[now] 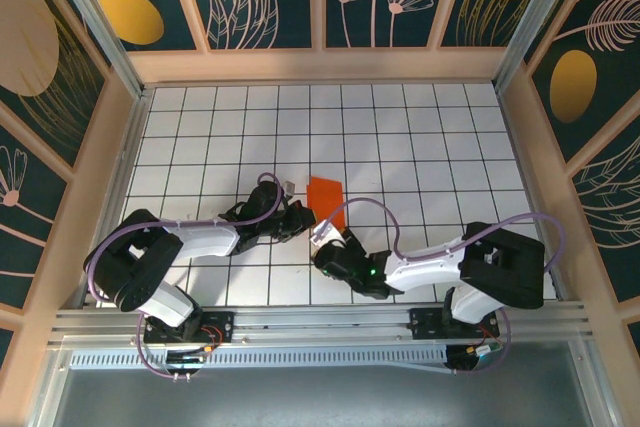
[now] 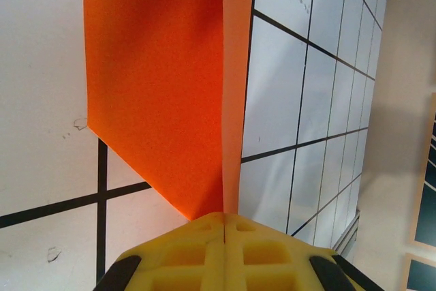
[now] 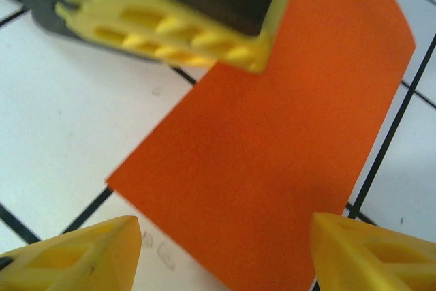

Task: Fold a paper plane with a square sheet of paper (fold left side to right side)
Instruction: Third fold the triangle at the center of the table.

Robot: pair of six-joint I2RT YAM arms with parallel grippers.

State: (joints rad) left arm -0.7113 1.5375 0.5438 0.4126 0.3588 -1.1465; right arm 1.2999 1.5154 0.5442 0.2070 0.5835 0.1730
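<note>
Between the left gripper's clamped jaws: near corner of the orange sheet, pinched right at the tip. Rest of the sheet runs out ahead of that gripper over the white gridded table. One long strip along the sheet's right side stands up on edge; it looks like a fold layer lifted off the surface.

Right gripper is released, fingers spread wide. Near edge of the sheet lies between and just ahead of them, nothing clasped. From its wrist view, the left gripper's yellow tips sit on the sheet's left edge.

Handling, my read:
- Very light, thin and floppy, with no stiffness beyond what a crease gives.
- Likely sags or curls if lifted by one corner, and skates on the smooth table.
- Takes a permanent crease wherever it's squeezed wrong.
- Keep grip force low. Tear risk at the pinched corner if pulled sideways.
- Best hold is edges or corners only, jaws flat across both layers near the fold line. Other gripper pins the opposite side down so it doesn't slide.
</note>
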